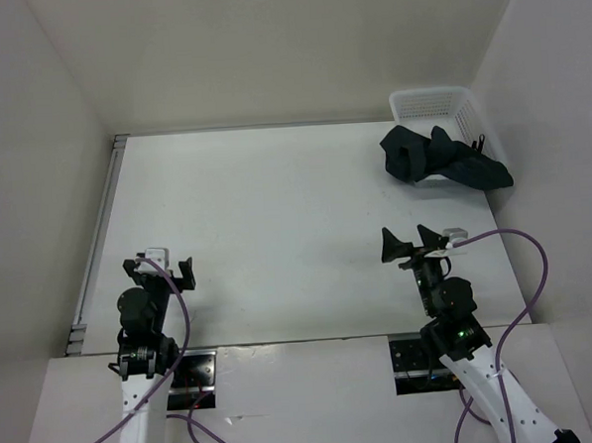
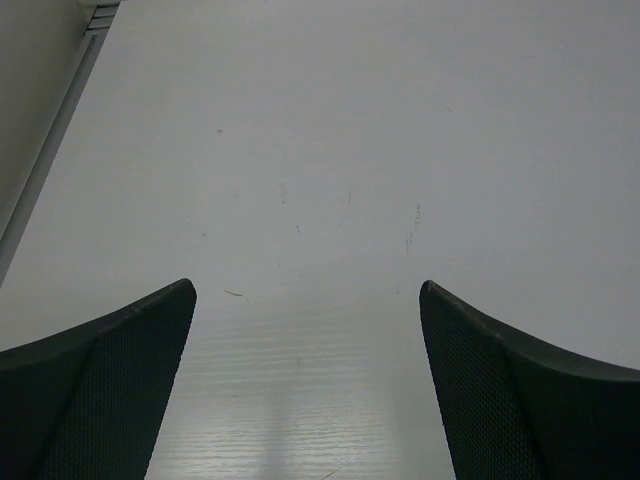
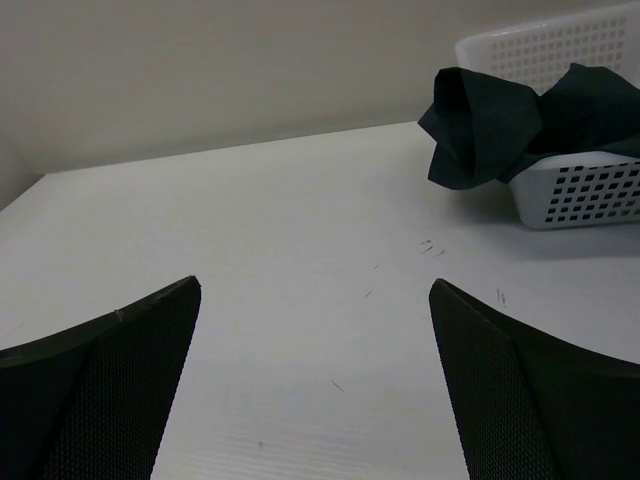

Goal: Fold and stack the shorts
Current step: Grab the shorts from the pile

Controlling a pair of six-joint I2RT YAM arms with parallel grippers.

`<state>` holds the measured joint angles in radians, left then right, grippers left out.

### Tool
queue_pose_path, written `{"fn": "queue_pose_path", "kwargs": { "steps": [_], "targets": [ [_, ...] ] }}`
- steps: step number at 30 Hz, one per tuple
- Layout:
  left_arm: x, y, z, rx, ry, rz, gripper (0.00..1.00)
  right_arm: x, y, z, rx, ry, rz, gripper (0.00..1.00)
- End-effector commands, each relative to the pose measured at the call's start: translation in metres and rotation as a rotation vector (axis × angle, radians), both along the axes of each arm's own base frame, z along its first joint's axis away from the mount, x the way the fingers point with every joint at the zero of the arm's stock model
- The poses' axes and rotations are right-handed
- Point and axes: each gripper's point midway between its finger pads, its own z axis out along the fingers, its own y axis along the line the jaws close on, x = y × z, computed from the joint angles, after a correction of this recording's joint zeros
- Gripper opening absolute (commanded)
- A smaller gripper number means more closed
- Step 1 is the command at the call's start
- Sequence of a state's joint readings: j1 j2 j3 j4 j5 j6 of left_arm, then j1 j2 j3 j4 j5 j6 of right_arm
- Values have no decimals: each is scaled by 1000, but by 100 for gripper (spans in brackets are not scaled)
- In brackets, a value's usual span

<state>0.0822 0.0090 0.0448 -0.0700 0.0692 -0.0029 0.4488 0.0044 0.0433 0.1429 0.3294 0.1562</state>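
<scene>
The very dark navy shorts (image 1: 440, 156) lie crumpled in and over the front rim of the white mesh basket at the table's far right. They hang out toward the left and front. In the right wrist view the shorts (image 3: 500, 120) bulge over the basket's near wall at the upper right. My right gripper (image 1: 409, 242) is open and empty, well in front of the shorts; its open fingers frame bare table (image 3: 312, 290). My left gripper (image 1: 163, 269) is open and empty at the near left, over bare table (image 2: 308, 290), far from the shorts.
The white plastic mesh basket (image 1: 424, 101) stands in the far right corner against the walls; its near wall shows in the right wrist view (image 3: 585, 190). White walls close the table on three sides. A metal rail (image 1: 98, 237) runs along the left edge.
</scene>
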Motion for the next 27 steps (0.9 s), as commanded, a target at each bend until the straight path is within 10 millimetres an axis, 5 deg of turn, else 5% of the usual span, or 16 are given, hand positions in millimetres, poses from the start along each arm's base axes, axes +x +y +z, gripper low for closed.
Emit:
{"fn": "queue_pose_path", "kwargs": {
  "steps": [1,8,11,14,15,17,20,22,23,24,25,27],
  "targets": [
    [3,-2,1,5,-40,-15,99,3,-4,1,28,-42,-28,100],
    [3,-3,1,4,-40,-24,99,4,-11,-6,55,-10,-68,100],
    [3,-3,1,4,-40,-24,99,3,-17,6,81,-33,-97,100],
    [-1,-29,12,-5,-58,-172,99,1,-24,16,126,-44,-130,100],
    [-5,-52,16,-10,-74,-306,99,1,-24,16,126,-44,-130,99],
    [-8,-61,19,-10,-86,-362,99,-2,-26,34,130,-79,-131,99],
    [-30,-100,11,-40,-47,-611,99,-8,-32,55,113,-109,-147,99],
    [-73,-134,-7,-144,103,-850,99,-8,-29,66,102,-114,-131,99],
    [-78,-134,-16,-174,154,-848,99,-4,-24,65,89,-100,-117,99],
    [-67,-131,-7,-127,76,-835,99,-4,-20,77,106,-126,-92,99],
    [-42,-119,30,-7,-135,-751,99,-1,-18,81,105,-123,-92,99],
    [-28,-110,50,41,-242,-679,99,15,-7,94,60,-99,-74,99]
  ]
}}
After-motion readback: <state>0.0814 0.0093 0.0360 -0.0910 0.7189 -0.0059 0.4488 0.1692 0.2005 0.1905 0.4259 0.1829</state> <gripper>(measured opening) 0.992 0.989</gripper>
